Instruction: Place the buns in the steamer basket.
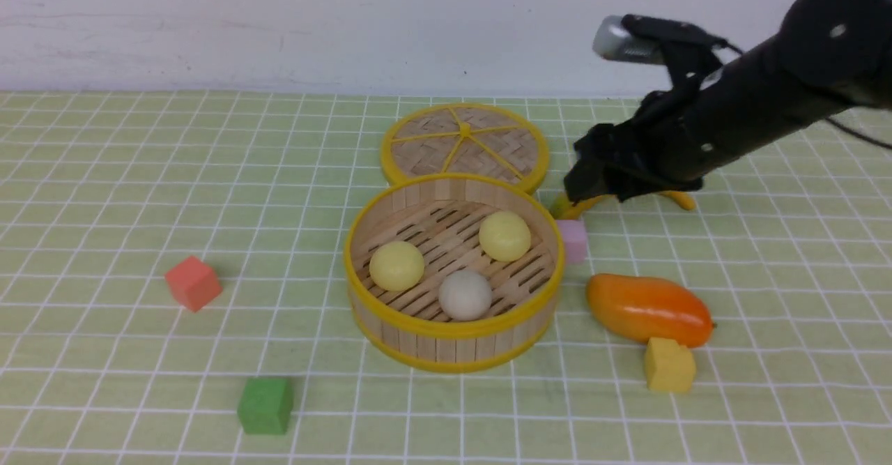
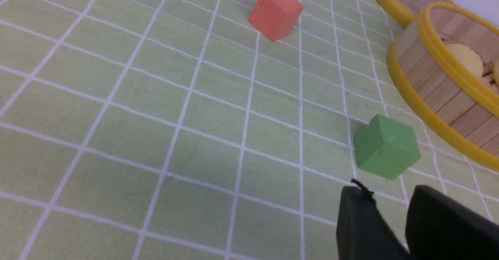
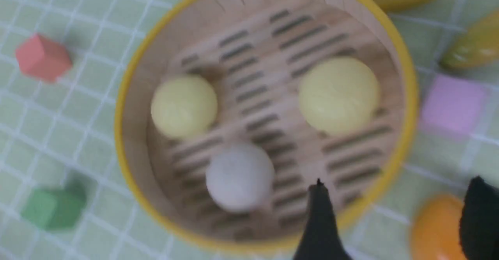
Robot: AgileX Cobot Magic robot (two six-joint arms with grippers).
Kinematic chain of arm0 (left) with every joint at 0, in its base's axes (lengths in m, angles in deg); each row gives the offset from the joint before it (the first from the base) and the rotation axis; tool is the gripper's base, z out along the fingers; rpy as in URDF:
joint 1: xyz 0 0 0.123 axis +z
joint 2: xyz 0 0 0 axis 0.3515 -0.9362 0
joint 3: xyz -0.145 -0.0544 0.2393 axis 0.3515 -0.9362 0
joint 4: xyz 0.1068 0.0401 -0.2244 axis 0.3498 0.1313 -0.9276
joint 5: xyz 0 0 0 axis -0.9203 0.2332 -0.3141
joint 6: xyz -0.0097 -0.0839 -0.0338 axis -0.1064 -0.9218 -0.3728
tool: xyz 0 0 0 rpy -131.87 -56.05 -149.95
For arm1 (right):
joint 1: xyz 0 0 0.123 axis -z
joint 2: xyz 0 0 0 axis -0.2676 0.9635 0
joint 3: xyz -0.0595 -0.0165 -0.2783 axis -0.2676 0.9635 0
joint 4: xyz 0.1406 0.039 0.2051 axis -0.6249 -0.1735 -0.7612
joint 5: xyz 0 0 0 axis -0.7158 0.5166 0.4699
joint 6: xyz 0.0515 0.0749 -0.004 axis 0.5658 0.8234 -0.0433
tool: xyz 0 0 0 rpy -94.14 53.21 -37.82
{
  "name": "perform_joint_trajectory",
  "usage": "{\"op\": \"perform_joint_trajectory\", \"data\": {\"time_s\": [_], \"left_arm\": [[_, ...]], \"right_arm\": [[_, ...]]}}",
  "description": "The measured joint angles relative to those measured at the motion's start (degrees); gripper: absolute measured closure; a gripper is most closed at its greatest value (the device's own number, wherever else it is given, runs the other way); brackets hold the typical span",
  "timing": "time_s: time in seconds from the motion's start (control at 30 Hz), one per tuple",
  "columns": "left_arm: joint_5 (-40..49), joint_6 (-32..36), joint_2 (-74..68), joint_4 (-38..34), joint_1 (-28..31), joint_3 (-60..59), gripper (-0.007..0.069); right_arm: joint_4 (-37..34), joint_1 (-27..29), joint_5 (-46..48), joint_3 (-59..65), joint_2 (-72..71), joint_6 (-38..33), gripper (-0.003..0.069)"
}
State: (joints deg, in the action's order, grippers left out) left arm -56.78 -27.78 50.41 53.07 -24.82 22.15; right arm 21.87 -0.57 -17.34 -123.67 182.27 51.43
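Being counted on the checked cloth — three buns, four cubes, one steamer basket, one lid, one mango.

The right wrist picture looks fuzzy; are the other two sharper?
Yes. Right wrist view: blurred all over, the buns and basket soft-edged. Front view: crisp, even light, faint shadows. Left wrist view: sharp grid lines and green cube.
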Motion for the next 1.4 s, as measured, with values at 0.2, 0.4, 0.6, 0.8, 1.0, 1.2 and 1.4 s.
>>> {"op": "perform_joint_trajectory", "data": {"time_s": [0.2,0.4,0.6,0.8,1.0,1.2,1.4], "left_arm": [[0.0,0.0,0.0,0.0,0.0,0.0,0.0433],[0.0,0.0,0.0,0.0,0.0,0.0,0.0427],[0.0,0.0,0.0,0.0,0.0,0.0,0.0418],[0.0,0.0,0.0,0.0,0.0,0.0,0.0414],[0.0,0.0,0.0,0.0,0.0,0.0,0.0410],[0.0,0.0,0.0,0.0,0.0,0.0,0.0407],[0.0,0.0,0.0,0.0,0.0,0.0,0.0399]], "right_arm": [[20.0,0.0,8.7,3.6,-18.7,9.3,0.0484],[28.0,0.0,4.0,18.6,-37.6,13.7,0.0676],[32.5,0.0,-6.4,41.7,-58.6,22.7,0.0679],[34.2,0.0,-13.3,53.3,-71.8,29.0,0.0679],[34.3,0.0,-14.5,61.0,-79.7,30.6,0.0677],[34.3,0.0,-14.7,65.8,-80.5,30.7,0.0674],[35.2,0.0,-14.2,67.6,-80.5,30.7,0.0670]]}}
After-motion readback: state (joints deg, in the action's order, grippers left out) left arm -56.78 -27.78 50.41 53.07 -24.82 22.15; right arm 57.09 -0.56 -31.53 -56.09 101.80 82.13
